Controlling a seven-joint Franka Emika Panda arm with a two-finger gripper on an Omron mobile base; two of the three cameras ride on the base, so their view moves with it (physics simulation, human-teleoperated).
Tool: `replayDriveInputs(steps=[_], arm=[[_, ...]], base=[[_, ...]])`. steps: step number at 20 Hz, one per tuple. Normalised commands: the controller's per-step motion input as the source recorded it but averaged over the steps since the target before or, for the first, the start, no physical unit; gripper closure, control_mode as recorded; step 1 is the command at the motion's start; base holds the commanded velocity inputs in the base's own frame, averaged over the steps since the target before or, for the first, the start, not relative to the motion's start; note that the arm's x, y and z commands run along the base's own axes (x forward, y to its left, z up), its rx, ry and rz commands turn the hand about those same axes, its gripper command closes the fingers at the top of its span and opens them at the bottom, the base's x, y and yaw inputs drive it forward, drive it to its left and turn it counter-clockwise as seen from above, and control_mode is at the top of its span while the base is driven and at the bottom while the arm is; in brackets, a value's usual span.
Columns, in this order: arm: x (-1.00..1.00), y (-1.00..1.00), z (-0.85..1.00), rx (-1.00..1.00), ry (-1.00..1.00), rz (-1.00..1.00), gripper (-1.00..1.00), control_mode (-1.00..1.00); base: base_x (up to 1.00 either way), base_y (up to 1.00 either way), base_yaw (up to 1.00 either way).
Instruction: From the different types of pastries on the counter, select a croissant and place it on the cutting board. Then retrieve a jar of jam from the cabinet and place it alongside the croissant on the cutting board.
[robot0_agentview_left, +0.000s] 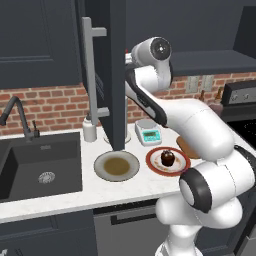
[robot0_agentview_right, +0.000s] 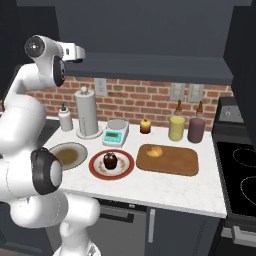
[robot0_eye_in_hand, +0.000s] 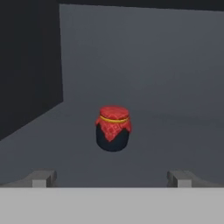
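Hand view: the tool stands with its jaws spread to full width and holds nothing; its two fingertips rise at the lower edge, well apart from each other. The jar of jam stands upright ahead of the tool, centred between the lines of the two fingertips but clear of both (no contact). It is a dark jar with a red cloth cover tied by a yellow band, resting on the grey shelf inside the cabinet, with the dark side wall to its left in this view.

Base views: the arm reaches up into the open cabinet, whose door with a long silver bar handle stands swung out over the table. On the table the croissant lies on the cutting board, toward the board's left end. Just left of the board, the chocolate muffin sits on a red-rimmed plate; further left is a brown-centred plate. A kitchen scale and a paper towel roll stand behind these, near the brick wall.
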Motion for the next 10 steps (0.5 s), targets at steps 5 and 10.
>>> replayDriveInputs(steps=[5, 10], arm=[[0.41, 0.05, 0.00, 0.00, 0.06, 0.00, -1.00, -1.00], [0.46, 0.00, 0.00, 0.00, 0.04, 0.00, -1.00, -1.00]], base=[[0.00, 0.00, 0.00], [0.00, 0.00, 0.00]])
